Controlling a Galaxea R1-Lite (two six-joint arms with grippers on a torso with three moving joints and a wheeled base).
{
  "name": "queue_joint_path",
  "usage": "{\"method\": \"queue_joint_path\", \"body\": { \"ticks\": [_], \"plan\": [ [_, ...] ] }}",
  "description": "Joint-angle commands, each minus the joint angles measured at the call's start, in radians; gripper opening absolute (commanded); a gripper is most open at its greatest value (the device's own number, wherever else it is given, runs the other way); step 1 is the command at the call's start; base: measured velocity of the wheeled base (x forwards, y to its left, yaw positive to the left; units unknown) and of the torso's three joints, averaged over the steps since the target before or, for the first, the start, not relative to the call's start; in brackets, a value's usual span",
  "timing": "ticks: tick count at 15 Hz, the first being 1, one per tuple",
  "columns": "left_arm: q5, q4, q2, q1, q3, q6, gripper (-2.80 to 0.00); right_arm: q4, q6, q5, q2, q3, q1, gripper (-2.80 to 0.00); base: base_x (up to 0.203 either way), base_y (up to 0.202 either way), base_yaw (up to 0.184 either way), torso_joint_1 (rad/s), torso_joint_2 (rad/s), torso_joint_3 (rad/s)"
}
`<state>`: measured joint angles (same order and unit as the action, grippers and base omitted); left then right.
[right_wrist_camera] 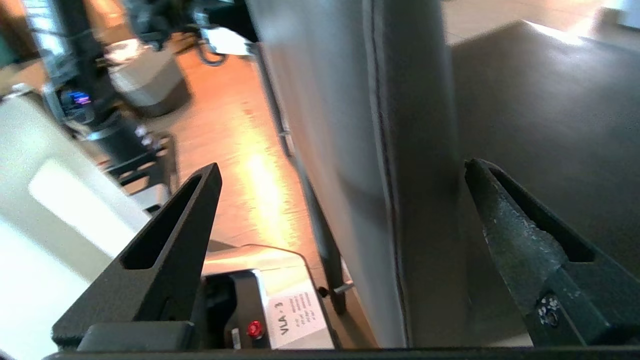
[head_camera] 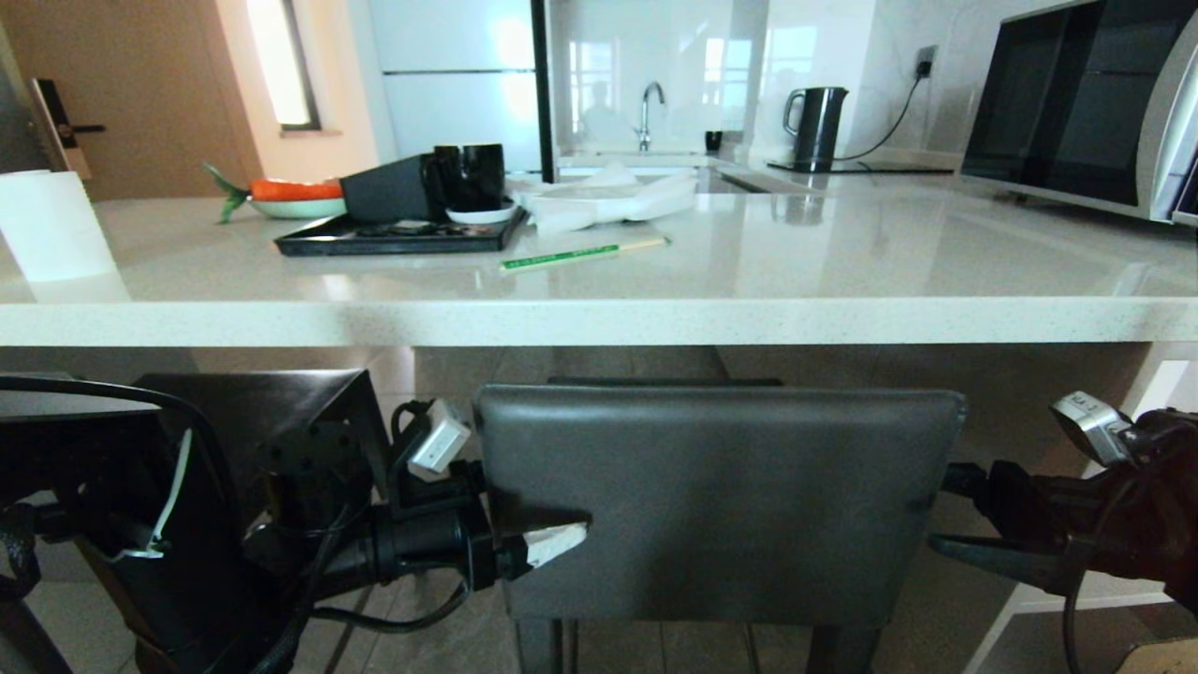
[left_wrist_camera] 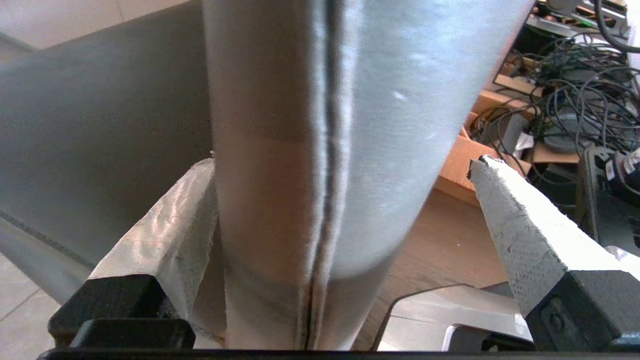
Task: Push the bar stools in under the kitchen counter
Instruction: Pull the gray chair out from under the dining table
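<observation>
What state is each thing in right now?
stool: backrest below the counter edge, flanked by both grippers
left gripper: jaws open, straddling the backrest's edge
right gripper: jaws open around the opposite edge
counter: cluttered, tray and chopsticks on top
kettle: upright, plugged in
door: closed
</observation>
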<state>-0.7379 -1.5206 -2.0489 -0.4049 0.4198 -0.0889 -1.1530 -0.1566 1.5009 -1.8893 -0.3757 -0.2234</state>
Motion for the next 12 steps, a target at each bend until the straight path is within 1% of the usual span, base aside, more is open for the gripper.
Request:
{"method": "queue_joint_path", "body": {
  "ticks": [1, 5, 12],
  "plan": [
    [0.0, -0.009, 0.007, 0.004, -0.003, 0.0, 0.0, -0.007, 0.004, 0.029, -0.011, -0.021, 0.014, 0.0, 0.0, 0.0, 0.0, 0.0, 0.0, 0.0],
    [0.006, -0.009, 0.023, 0.017, -0.012, 0.001, 0.0, -0.008, 0.013, 0.029, -0.01, -0.017, 0.047, 0.0, 0.0, 0.0, 0.0, 0.0, 0.0, 0.0],
    [0.006, -0.009, 0.013, 0.012, -0.02, 0.009, 0.0, -0.008, 0.014, 0.029, -0.011, -0.022, 0.047, 0.0, 0.0, 0.0, 0.0, 0.0, 0.0, 0.0]
  ]
}}
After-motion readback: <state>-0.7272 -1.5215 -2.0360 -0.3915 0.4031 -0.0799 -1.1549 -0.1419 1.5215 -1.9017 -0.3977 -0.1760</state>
